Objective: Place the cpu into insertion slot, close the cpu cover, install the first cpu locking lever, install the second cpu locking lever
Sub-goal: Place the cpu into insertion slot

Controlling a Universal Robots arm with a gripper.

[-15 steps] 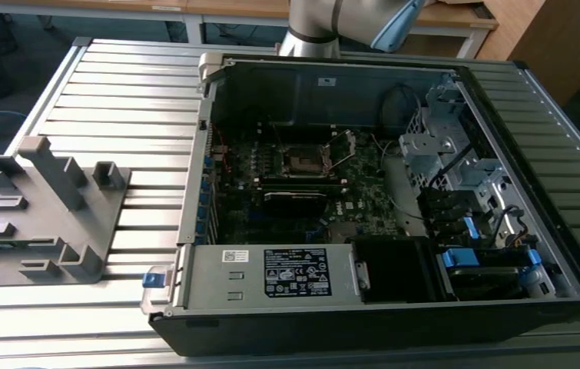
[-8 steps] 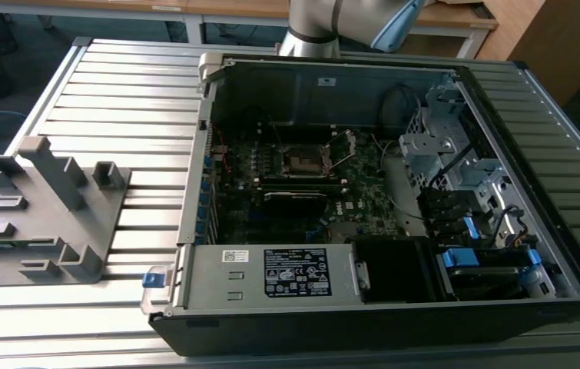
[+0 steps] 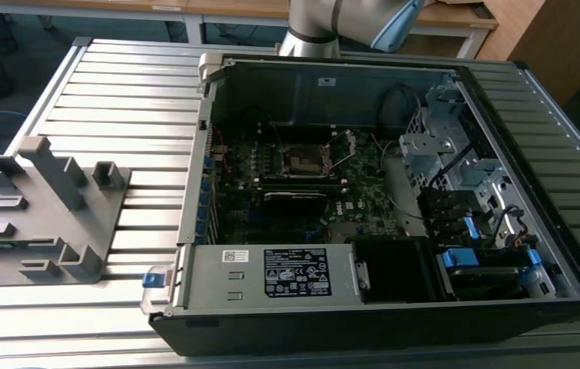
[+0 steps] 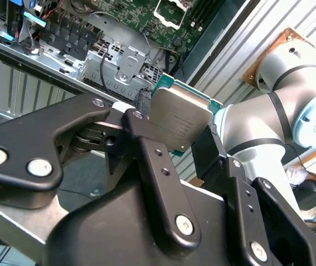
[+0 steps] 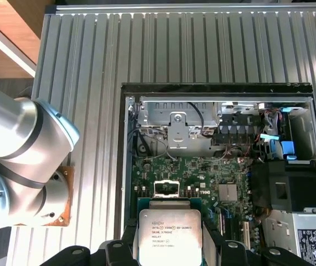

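My gripper (image 4: 174,141) is shut on the cpu (image 4: 180,123), a flat square chip with a dull grey metal top and a green edge. Black fingers (image 4: 142,145) press on two opposite sides of it. In the first wrist view the cpu (image 5: 170,235) hangs high over the motherboard, with the gripper (image 5: 170,246) around it. The chip hides the insertion slot (image 5: 167,189) there, and the raised cpu cover, a silver frame, shows just beside the chip's outline. The insertion slot (image 3: 303,161) sits mid-board, with a thin silver lever (image 3: 348,148) raised beside it.
The open black computer case (image 3: 535,304) lies on a ribbed metal table (image 3: 115,84). A drive cage (image 3: 439,146) and cables fill the exterior view's right, and the power supply (image 3: 269,273) fills the front. A grey fixture block (image 3: 44,207) stands left of the case. The arm's base (image 3: 316,31) is behind.
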